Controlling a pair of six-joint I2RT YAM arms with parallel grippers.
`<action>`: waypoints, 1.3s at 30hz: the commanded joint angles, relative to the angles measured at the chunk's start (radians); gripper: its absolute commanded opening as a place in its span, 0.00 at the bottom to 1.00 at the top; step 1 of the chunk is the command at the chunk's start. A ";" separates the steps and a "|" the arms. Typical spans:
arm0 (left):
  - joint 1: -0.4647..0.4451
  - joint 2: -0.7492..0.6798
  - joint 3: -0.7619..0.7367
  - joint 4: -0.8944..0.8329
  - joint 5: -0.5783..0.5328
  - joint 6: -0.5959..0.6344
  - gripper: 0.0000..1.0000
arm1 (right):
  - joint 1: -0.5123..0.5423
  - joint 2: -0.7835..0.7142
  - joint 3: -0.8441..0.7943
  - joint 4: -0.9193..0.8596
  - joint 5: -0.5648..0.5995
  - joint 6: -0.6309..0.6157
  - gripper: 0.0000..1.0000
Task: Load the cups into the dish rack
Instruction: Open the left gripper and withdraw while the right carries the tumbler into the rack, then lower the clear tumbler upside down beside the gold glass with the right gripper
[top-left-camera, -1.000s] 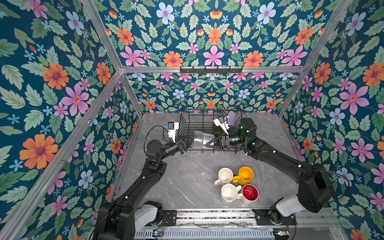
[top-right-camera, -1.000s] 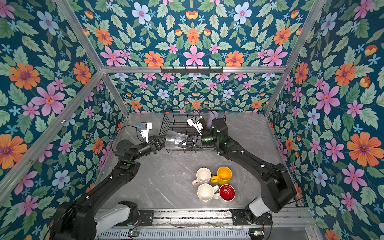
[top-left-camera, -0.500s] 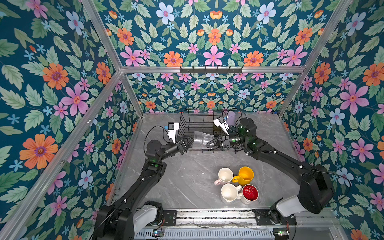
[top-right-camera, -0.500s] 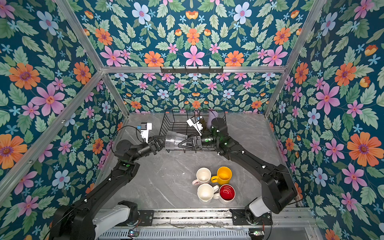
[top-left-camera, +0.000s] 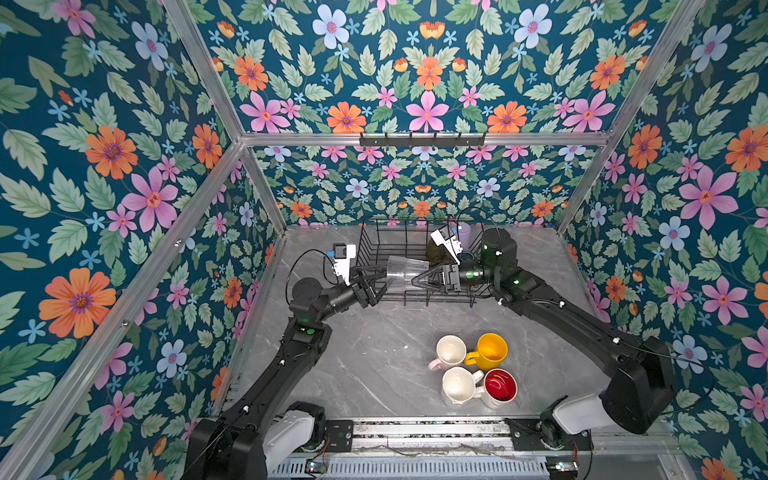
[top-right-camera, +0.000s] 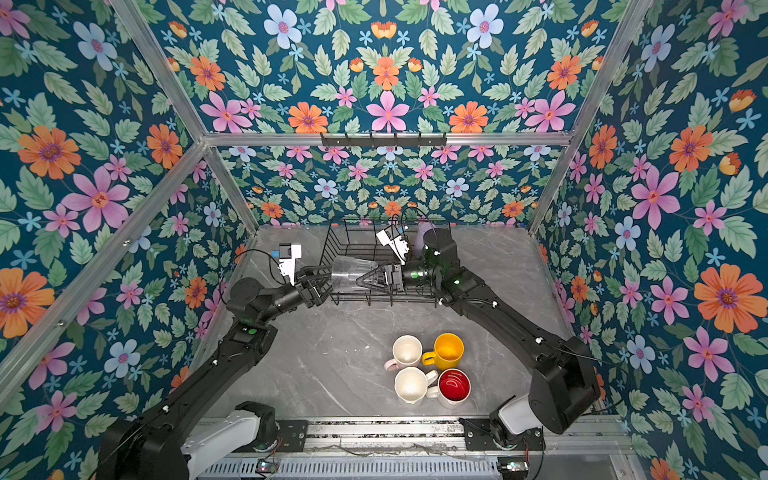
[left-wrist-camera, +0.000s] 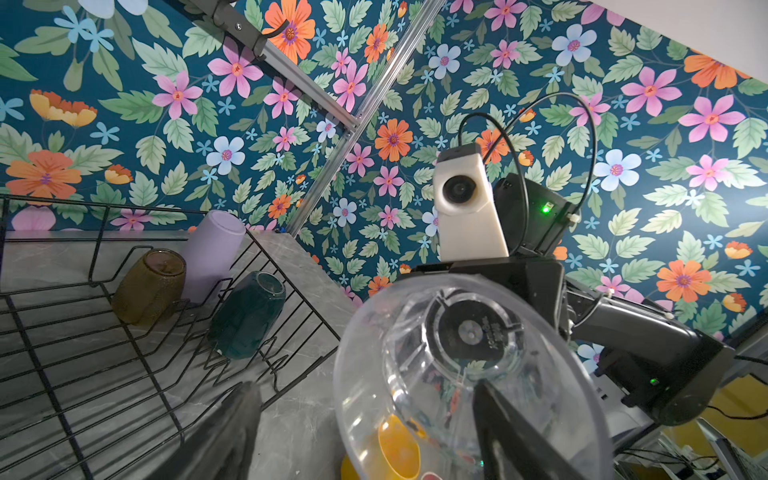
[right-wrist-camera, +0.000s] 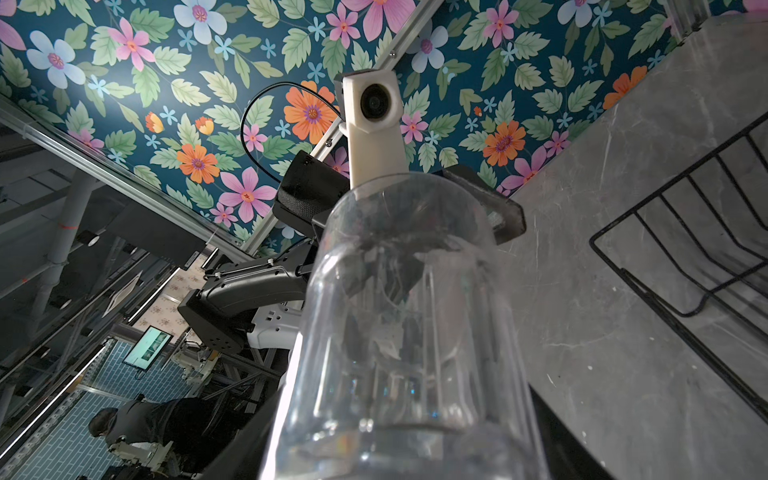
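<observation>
A clear glass (top-left-camera: 405, 272) (top-right-camera: 353, 270) hangs on its side over the front left of the black wire dish rack (top-left-camera: 415, 297) (top-right-camera: 374, 296). My right gripper (top-left-camera: 424, 276) (right-wrist-camera: 399, 453) is shut on its base end. At the glass's mouth (left-wrist-camera: 457, 374) my left gripper (top-left-camera: 374, 280) (left-wrist-camera: 365, 440) stands open, one finger inside the rim and one outside. An olive-brown glass (left-wrist-camera: 149, 286), a lilac tumbler (left-wrist-camera: 212, 249) and a dark teal mug (left-wrist-camera: 249, 316) lie in the rack. The pale pink (top-left-camera: 450, 351), yellow (top-left-camera: 490, 351), white faceted (top-left-camera: 459, 384) and red-lined (top-left-camera: 500, 384) mugs stand clustered on the table.
The grey marble table (top-left-camera: 365, 374) is walled in by floral panels on three sides. The rack stands against the back wall. An aluminium rail (top-left-camera: 415, 432) with both arm bases runs along the front edge. Upright wire dividers (left-wrist-camera: 266, 365) rise inside the rack.
My left gripper has opened and let go of the clear glass's rim. The right gripper keeps its hold, and the glass has barely moved.
</observation>
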 joint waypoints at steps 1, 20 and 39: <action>-0.001 -0.032 0.005 -0.061 -0.041 0.080 0.89 | -0.020 -0.036 0.025 -0.143 0.080 -0.091 0.00; 0.002 -0.398 -0.087 -0.522 -0.943 0.236 1.00 | -0.067 0.004 0.350 -0.923 0.697 -0.412 0.00; 0.001 -0.478 -0.078 -0.608 -0.945 0.275 1.00 | -0.067 0.412 0.761 -1.190 0.918 -0.514 0.00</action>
